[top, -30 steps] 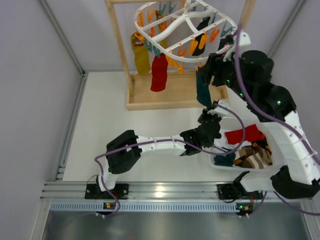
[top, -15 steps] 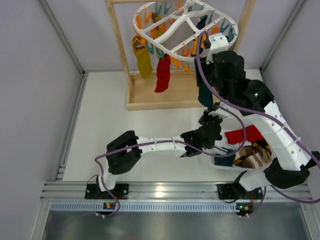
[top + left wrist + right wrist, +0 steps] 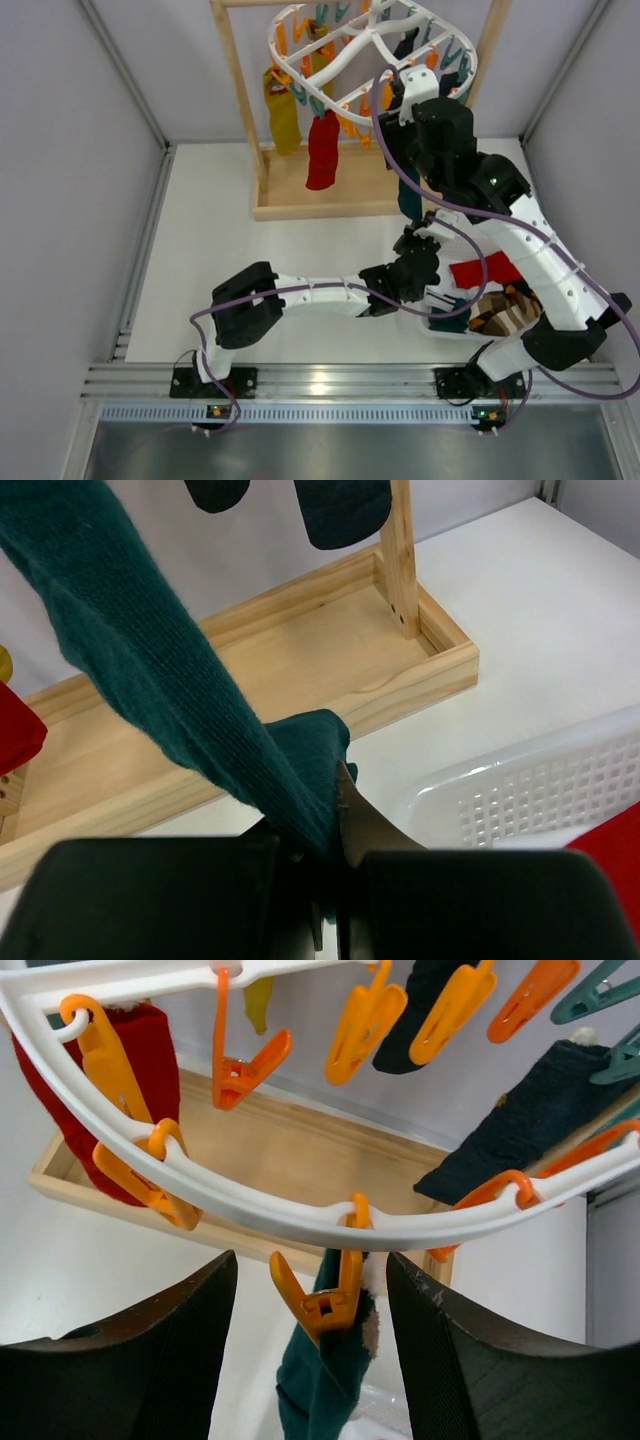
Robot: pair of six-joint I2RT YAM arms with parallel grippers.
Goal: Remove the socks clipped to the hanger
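The white oval hanger (image 3: 372,42) hangs from the wooden stand, with orange and teal pegs beneath it. A mustard sock (image 3: 283,115) and a red sock (image 3: 322,150) hang at its left. A teal sock (image 3: 408,196) hangs from an orange peg (image 3: 338,1295) on the near rim (image 3: 250,1210). My right gripper (image 3: 312,1305) is open, one finger on each side of that peg, not touching it. My left gripper (image 3: 325,830) is shut on the teal sock's (image 3: 170,680) lower end, down by the basket. Navy (image 3: 530,1120) and black (image 3: 415,1020) socks hang further back.
A white basket (image 3: 455,337) at the right front holds a red sock (image 3: 488,270) and a striped brown one (image 3: 510,312). The wooden stand's tray base (image 3: 300,650) lies just beyond my left gripper. Grey walls close in both sides.
My right arm has moved down a little at the hanger's near rim, so its open fingers now flank the orange peg. The hanger has rocked slightly. My left arm has not moved.
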